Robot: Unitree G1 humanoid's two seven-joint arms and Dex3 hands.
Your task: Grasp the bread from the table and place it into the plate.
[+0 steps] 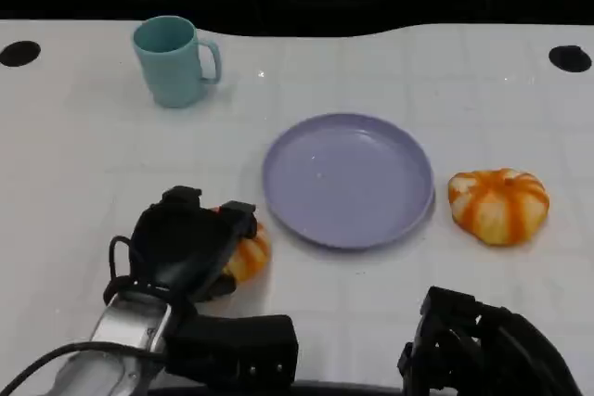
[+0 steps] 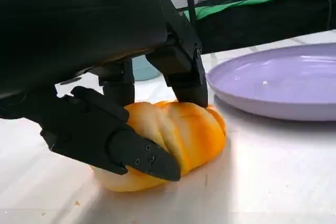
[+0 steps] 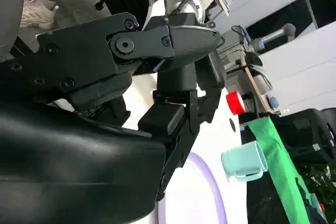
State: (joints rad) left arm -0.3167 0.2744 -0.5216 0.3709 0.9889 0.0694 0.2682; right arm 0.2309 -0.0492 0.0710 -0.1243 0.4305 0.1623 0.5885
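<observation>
Left hand [image 1: 190,246] is down on the table [image 1: 83,164], wrapped over a bread roll [image 1: 249,257]. In the left wrist view the fingers [image 2: 131,153] are at the near flank of the roll [image 2: 173,140] while others are at its far top edge, but this hand does not grip the bread yet. The roll sits flat on the tabletop [image 2: 273,182], its orange crust poking out just past the fingertips on the plate side.

Right hand [image 1: 473,345] sits low near the robot's body, well apart from the left hand. Its fingers [image 3: 173,124] look curled in with nothing seen between them, though whether it's fully closed, I cannot tell.

Just beyond the left hand's fingertips, toward the robot's right, lies the lilac plate [image 1: 348,178], with nothing on it; the wrist view shows its rim [image 2: 262,106] near the roll but not touching it.

Past the plate, on the right hand's side, a second striped orange bread [image 1: 498,205] rests on the table just beside the rim.

Farthest off, beyond the left hand, stands a teal mug [image 1: 172,60], upright, handle toward the plate; it also shows in the right wrist view [image 3: 245,160].
</observation>
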